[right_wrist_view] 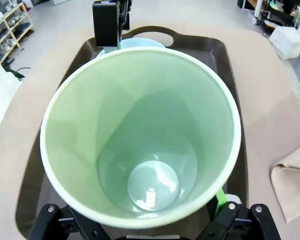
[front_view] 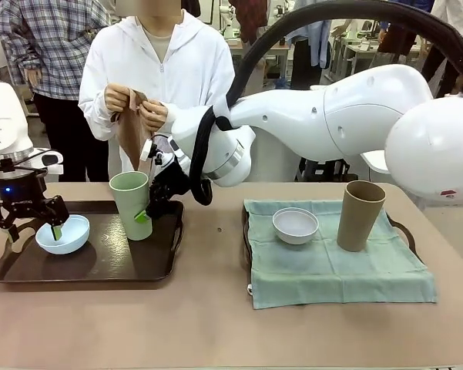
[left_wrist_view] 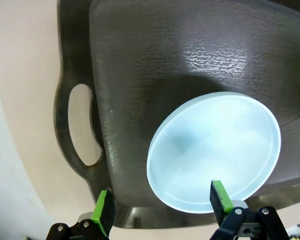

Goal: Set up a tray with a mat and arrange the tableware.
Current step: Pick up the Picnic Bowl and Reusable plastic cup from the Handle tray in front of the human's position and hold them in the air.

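Observation:
A dark tray at the left holds a pale blue bowl and a light green tumbler. My left gripper is open over the bowl, one finger inside its rim and one outside, seen close in the left wrist view. My right gripper reaches across and stands open around the upright tumbler, a finger on either side. A second tray at the right carries a green mat, a greyish white bowl and a tan tumbler.
A person in white at the far side holds a tan cloth in both hands just behind the left tray; its end shows beside the tray. Bare table runs between the two trays and along the front edge.

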Motion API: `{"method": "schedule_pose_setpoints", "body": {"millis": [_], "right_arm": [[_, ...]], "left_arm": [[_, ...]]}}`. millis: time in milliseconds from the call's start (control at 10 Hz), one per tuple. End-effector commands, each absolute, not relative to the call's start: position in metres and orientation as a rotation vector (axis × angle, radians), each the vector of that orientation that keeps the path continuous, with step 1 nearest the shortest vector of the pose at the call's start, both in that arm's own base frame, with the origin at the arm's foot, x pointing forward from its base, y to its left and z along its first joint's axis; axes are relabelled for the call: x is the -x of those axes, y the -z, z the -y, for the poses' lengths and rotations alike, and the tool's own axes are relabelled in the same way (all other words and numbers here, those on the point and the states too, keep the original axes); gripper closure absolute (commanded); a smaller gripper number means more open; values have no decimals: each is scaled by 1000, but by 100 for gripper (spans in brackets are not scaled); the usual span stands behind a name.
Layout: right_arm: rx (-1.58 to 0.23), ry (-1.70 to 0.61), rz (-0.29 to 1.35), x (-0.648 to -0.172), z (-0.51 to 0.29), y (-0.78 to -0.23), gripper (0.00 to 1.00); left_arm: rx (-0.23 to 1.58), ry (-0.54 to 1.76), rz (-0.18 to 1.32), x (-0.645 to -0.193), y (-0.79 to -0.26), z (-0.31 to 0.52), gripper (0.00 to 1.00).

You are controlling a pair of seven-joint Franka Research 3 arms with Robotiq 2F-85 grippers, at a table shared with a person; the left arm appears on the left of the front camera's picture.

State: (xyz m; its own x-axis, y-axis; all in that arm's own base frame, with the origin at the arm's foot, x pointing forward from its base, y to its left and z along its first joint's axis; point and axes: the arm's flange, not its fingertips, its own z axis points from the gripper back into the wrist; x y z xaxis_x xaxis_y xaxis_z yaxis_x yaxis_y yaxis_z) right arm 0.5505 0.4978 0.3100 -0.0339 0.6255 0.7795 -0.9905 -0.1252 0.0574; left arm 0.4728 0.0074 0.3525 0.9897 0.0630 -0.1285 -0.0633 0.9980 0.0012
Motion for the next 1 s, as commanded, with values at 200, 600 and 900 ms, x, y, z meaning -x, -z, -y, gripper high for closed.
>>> {"method": "schedule_pose_setpoints", "body": {"millis": [200, 600, 900], "right_arm": [[-830, -1564, 555, -552, -516, -308, 0], [-839, -1579, 540, -552, -520, -305, 0], [-846, -1587, 544, -555, -518, -304, 60]], "left_arm": [[28, -50, -95, -480, -348, -10, 0], [51, -37, -76, -487, -344, -14, 0], [47, -15, -80, -491, -341, -14, 41]]}}
